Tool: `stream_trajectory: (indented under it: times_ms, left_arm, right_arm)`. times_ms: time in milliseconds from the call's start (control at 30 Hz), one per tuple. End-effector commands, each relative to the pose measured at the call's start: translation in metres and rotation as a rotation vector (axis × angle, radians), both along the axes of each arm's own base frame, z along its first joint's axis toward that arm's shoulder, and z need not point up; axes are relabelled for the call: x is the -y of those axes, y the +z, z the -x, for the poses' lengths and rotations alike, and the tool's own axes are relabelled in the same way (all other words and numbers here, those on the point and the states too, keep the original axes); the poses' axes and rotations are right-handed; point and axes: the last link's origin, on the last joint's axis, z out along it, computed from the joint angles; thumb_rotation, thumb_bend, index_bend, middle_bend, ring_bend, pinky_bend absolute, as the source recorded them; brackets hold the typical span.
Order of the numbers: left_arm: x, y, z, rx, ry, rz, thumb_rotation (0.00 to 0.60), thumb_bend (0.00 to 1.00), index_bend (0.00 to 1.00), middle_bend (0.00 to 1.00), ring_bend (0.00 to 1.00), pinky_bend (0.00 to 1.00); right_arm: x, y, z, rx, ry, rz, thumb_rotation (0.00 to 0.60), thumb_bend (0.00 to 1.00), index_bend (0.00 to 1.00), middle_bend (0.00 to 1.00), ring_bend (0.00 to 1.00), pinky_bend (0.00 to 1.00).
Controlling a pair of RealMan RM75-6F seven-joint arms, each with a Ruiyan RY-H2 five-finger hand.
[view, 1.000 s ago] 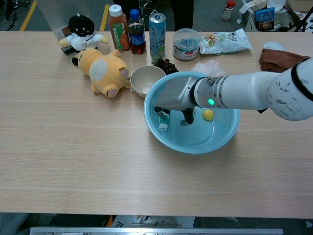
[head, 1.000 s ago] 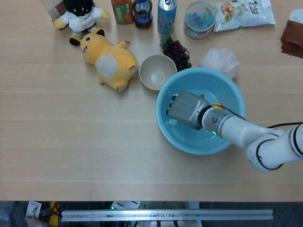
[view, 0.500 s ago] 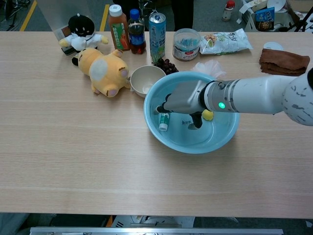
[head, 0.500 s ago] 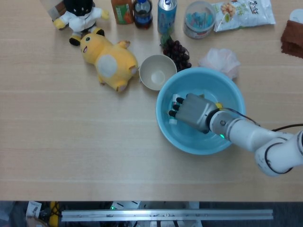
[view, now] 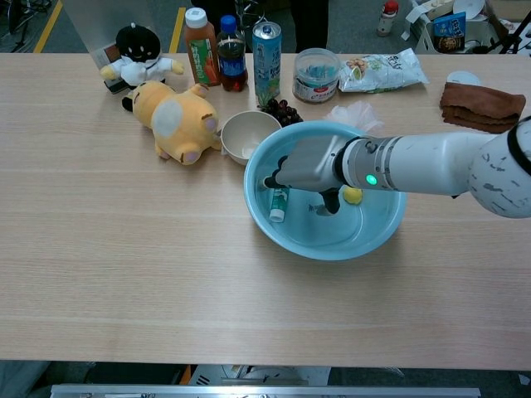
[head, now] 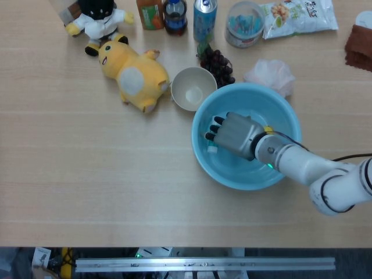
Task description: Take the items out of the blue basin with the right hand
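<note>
Right hand [view: 309,166] hovers inside the blue basin [view: 377,236], fingers spread and holding nothing, poised just above a small white-and-green tube [view: 278,204] lying on the basin floor. A little yellow ball [view: 353,195] sits near the thumb side. That tube looks light, stiff and probably slick, likely to skid on the curved wall; best pinched across its middle. Left hand's out of shot.

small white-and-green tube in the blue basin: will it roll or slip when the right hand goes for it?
Likely both. The small white-and-green tube lies on its side on the curved wall of the blue plastic basin, so a nudge could slide it downhill. It looks light and smooth, so the right hand, fingers just above it, may push it rather than grip it.
</note>
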Motion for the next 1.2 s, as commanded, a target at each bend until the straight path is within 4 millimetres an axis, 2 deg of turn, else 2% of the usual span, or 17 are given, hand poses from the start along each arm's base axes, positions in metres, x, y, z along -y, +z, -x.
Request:
stream_trajectory:
  times_ms: [33,500,667,800,900,1200]
  left_arm:
    - [0.000,0.000,0.000,0.000,0.000,-0.001,0.600,0.37,0.26,0.26,0.25,0.26]
    - [-0.001,-0.001,0.002,0.000,0.008,-0.001,0.600,0.37,0.26,0.26,0.25,0.26]
    - [0.000,-0.001,0.003,0.001,0.009,-0.002,0.600,0.37,0.26,0.26,0.25,0.26]
    - [0.000,0.000,0.004,0.001,0.007,-0.004,0.600,0.37,0.26,0.26,0.25,0.26]
    - [0.000,0.001,0.003,0.002,0.003,-0.003,0.600,0.37,0.26,0.26,0.25,0.26]
    - [0.007,0.004,0.006,0.002,0.016,-0.014,0.600,0.37,0.26,0.26,0.25,0.26]
  right_arm:
    - [0.000,-0.003,0.000,-0.004,0.003,-0.003,0.600,0.28,0.06,0.18,0.11,0.33]
    - [0.001,-0.009,0.003,-0.028,-0.002,-0.007,0.600,0.28,0.06,0.19,0.11,0.33]
    - [-0.004,0.001,0.008,-0.047,-0.002,-0.013,0.600,0.28,0.06,0.21,0.11,0.33]
    - [-0.008,0.015,0.009,-0.042,0.013,-0.004,0.600,0.28,0.06,0.28,0.11,0.33]
    - [-0.009,0.022,0.006,-0.016,0.012,0.004,0.600,0.28,0.06,0.29,0.11,0.33]
    - [-0.007,0.014,0.009,-0.017,-0.006,-0.001,0.600,0.28,0.07,0.29,0.11,0.33]
